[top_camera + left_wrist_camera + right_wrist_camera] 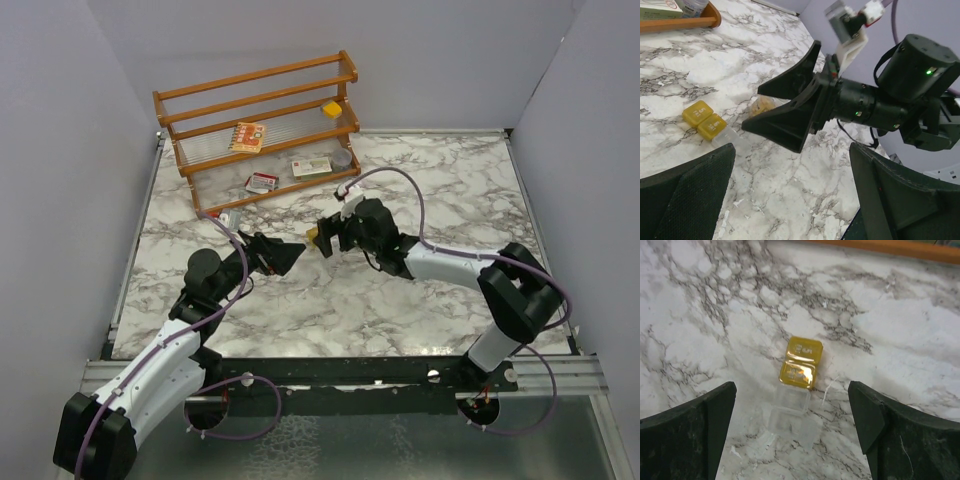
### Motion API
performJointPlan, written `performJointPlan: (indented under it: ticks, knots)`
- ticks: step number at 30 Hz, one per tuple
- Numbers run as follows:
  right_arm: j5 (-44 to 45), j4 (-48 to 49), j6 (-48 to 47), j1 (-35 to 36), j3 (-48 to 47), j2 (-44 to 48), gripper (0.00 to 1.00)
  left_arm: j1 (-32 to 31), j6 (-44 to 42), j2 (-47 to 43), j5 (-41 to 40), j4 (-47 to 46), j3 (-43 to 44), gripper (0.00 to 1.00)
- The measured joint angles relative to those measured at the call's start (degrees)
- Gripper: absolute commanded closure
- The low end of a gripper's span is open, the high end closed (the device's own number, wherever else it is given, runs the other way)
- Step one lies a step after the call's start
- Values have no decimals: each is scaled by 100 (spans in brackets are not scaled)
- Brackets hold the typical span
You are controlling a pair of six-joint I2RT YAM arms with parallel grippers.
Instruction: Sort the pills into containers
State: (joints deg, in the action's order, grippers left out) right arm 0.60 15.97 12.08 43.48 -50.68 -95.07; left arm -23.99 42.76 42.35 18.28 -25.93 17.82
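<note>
Yellow pill box [801, 362] | flat, lids up, middle of surface [900, 330], away from every edge | right hand [792, 400] wide, above and to the right of it, untouched | left hand [792, 150] wide, facing | likely set where both hands reach it

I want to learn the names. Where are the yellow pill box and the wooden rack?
yellow pill box [801, 362]: right wrist view, on the seam between its two yellow lids.
wooden rack [250, 77]: top external view, on its top rail.

Yellow pill box [801, 362], two yellow squares in a row with clear ones, lies flat on the marble table [900, 330]; translucent amber jar [762, 104] near it, partly hidden.
</note>
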Motion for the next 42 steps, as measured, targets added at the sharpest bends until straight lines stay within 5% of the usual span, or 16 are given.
performJointPlan:
  ticks: [12, 20, 26, 42]
  knots:
    - [155, -227, -251, 0, -358, 1456, 1, 0, -13, 63, 0, -4, 0, 1]
    - [1558, -599, -170, 0, -391, 1808, 1, 0, -61, 236, 2, 2, 0, 1]
    - [2293, -566, -192, -11, 444, 2184, 2, 0, -96, 247, 4, -4, 4, 1]
    - [2479, -422, -118, -116, 623, 1054, 4, 4, -122, 520, 2, -4, 15, 1]
